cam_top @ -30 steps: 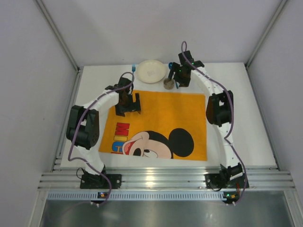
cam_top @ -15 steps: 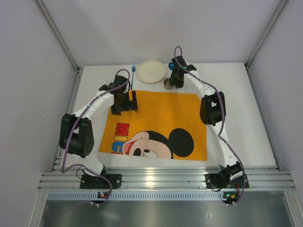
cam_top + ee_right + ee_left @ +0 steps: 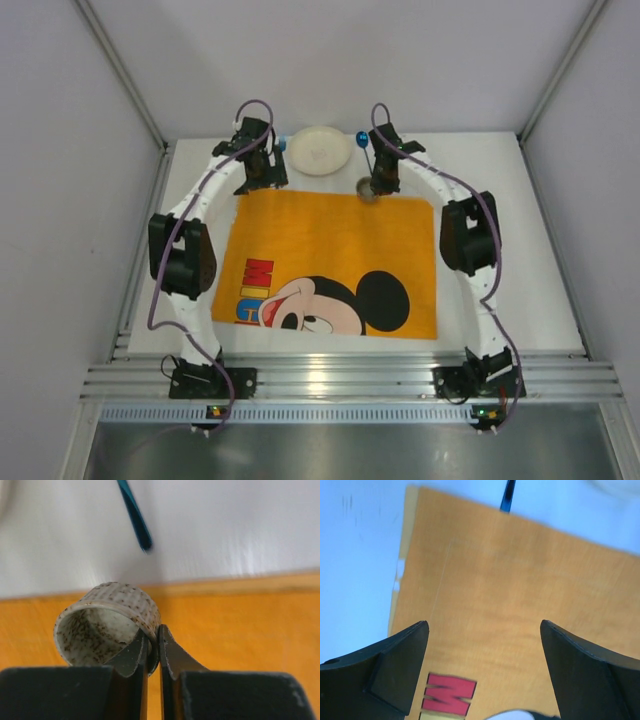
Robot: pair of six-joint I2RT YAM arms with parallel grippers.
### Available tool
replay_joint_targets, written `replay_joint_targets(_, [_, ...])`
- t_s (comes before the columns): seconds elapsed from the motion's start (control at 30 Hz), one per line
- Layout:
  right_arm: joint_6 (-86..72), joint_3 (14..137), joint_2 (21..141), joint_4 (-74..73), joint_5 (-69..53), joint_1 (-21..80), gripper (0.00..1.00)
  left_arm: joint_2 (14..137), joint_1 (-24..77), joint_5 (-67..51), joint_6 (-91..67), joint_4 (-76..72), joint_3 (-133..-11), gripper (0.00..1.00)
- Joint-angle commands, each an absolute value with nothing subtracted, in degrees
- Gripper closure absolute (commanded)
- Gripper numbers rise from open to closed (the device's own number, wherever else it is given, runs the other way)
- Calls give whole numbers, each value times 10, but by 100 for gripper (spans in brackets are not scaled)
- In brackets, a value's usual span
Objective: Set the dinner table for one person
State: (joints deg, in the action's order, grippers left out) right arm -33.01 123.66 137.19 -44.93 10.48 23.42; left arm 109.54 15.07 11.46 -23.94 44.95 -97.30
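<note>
A small speckled cup point(image 3: 107, 617) is at the far edge of the orange cartoon-mouse placemat point(image 3: 330, 250). My right gripper point(image 3: 152, 637) is shut on the cup's wall, one finger inside and one outside; the top view shows the same cup point(image 3: 367, 188) just below this gripper point(image 3: 378, 180). My left gripper point(image 3: 482, 630) is open with nothing between its fingers, hovering over the placemat's far left corner point(image 3: 520, 590), where the top view also has it point(image 3: 258, 172). The white dinner table point(image 3: 520, 250) lies under everything.
A white plate point(image 3: 320, 150) sits at the table's far edge between the two arms. A blue utensil point(image 3: 362, 138) lies right of the plate, its handle point(image 3: 135, 515) just beyond the cup. Another blue utensil's tip point(image 3: 508, 495) lies past the placemat's far edge.
My right gripper has shut on the cup's wall and the cup has shifted slightly onto the placemat's far edge. My left arm has swung from over the placemat toward its far left corner.
</note>
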Motion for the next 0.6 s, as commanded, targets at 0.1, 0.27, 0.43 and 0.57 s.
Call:
replay_joint_targets(0.1, [-328, 966, 1098, -408, 159, 237, 100, 1250, 135, 68, -245, 431, -1188, 2])
replay_joint_targets(0.27, [-339, 846, 1045, -389, 162, 236, 100, 1366, 134, 11, -257, 411, -1311, 2])
replay_joint_targets(0.43, [-338, 795, 1052, -377, 127, 236, 100, 1408, 134, -30, -294, 350, -1315, 3])
replay_joint_targets(0.57, [-330, 781, 1028, -377, 120, 236, 51, 1425, 135, -30, -316, 305, -1315, 4])
